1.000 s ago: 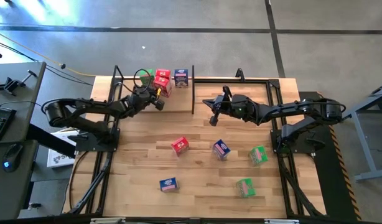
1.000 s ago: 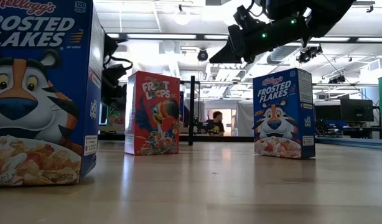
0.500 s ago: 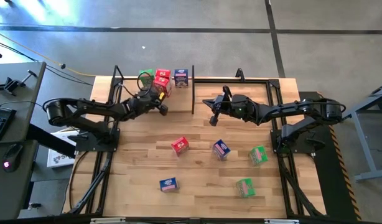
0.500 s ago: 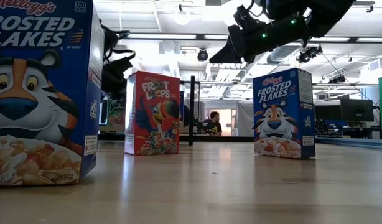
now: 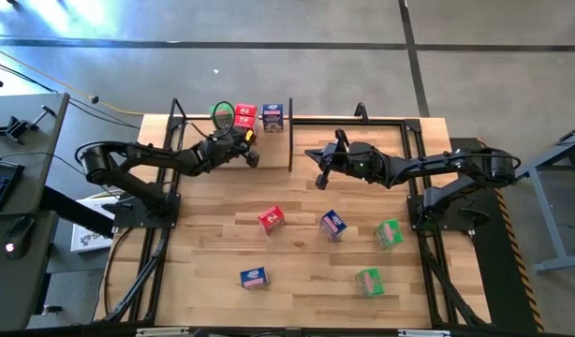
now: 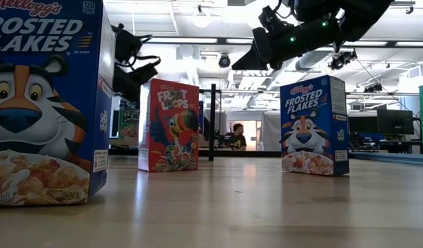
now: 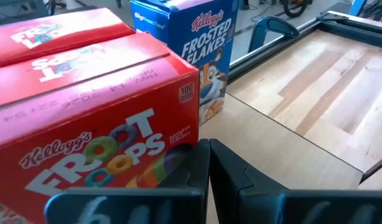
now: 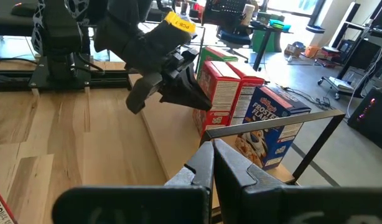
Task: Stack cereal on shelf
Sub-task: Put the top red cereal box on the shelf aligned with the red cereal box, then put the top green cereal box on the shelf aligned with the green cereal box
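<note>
Low view first: the big blue cardboard cereal box (image 6: 46, 103) at the near left reads "Kellogg's FROSTED FLAKES", with a "120" badge at its top corner. Behind it, the red cardboard cereal box (image 6: 169, 126) says "FROOT LOOPS". Over to the right, a second blue box (image 6: 313, 126) shows "Kellogg's FROSTED FLAKES" again. On the left wrist view, the red carton (image 7: 97, 130) up close carries "Kellogg's FROOT LOOPS" and a small "100" badge; its top flap has a printed code, too faint to read. Beside it, the blue carton (image 7: 191, 46) reads "Kellogg's FROSTED FLAKES". On the right wrist view, a yellow tag (image 8: 180, 23) sits on the dark arm there, lettering too small.
</note>
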Motion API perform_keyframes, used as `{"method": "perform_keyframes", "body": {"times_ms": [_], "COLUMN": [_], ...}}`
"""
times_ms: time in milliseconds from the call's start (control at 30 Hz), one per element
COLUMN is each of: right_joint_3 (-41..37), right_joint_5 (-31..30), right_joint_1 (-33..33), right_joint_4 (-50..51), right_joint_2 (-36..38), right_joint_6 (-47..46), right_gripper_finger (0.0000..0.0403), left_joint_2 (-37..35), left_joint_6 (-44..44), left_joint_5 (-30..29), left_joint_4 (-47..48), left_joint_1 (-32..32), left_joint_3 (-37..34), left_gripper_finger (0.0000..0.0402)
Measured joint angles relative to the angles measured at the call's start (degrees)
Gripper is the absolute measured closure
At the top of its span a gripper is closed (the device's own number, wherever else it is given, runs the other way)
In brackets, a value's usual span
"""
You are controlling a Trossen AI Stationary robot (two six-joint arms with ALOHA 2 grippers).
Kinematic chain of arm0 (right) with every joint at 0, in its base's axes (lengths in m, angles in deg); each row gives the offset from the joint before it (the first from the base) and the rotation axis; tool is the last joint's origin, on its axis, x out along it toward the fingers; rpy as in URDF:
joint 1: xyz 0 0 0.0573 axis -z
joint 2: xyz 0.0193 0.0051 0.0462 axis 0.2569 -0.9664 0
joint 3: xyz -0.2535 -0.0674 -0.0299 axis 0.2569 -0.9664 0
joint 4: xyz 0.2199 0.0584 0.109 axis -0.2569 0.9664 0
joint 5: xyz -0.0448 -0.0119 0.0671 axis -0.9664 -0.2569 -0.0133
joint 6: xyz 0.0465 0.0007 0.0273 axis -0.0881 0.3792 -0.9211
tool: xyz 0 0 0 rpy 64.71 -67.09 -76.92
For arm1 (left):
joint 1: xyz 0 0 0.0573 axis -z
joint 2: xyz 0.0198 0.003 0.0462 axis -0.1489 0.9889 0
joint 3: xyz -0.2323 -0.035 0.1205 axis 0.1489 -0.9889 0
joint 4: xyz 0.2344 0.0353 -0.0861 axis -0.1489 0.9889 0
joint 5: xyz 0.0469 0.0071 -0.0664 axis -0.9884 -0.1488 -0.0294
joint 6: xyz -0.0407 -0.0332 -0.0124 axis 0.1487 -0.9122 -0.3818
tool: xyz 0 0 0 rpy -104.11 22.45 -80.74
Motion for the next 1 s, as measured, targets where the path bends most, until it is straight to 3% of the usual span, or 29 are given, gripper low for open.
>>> {"method": "perform_keyframes", "body": {"times_ms": [267, 467, 567, 700, 900, 1000], "right_joint_3": [0.0, 1.4, 5.8, 15.1, 28.8, 31.5], "right_joint_5": [0.5, 0.5, -0.2, -2.3, -3.8, 0.1], "right_joint_1": [0.0, -0.8, -3.1, -8.6, -19.4, -24.7], "right_joint_4": [0.1, 7.3, 21.3, 47.1, 86.9, 100.1], "right_joint_2": [0.0, 2.4, 4.2, 4.8, 2.9, 2.4], "right_joint_6": [-0.4, -6.0, -12.0, -25.7, -57.4, -73.4], "right_gripper_finger": [0.0403, 0.0392, 0.037, 0.0318, 0.022, 0.0173], "left_joint_2": [-2.1, -7.5, -10.0, -11.5, -11.5, -11.5], "left_joint_6": [1.0, 2.4, 2.5, 2.5, 2.4, 2.4], "left_joint_5": [-0.1, 10.9, 17.9, 25.0, 28.6, 29.7], "left_joint_4": [2.7, 1.9, 0.7, -6.6, -11.9, -11.9], "left_joint_1": [0.2, 2.3, 3.1, 3.5, 3.5, 3.4], "left_joint_3": [0.0, -1.3, -2.1, -4.9, -7.5, -8.3], "left_gripper_finger": [0.0401, 0.0401, 0.0402, 0.0401, 0.0401, 0.0401]}}
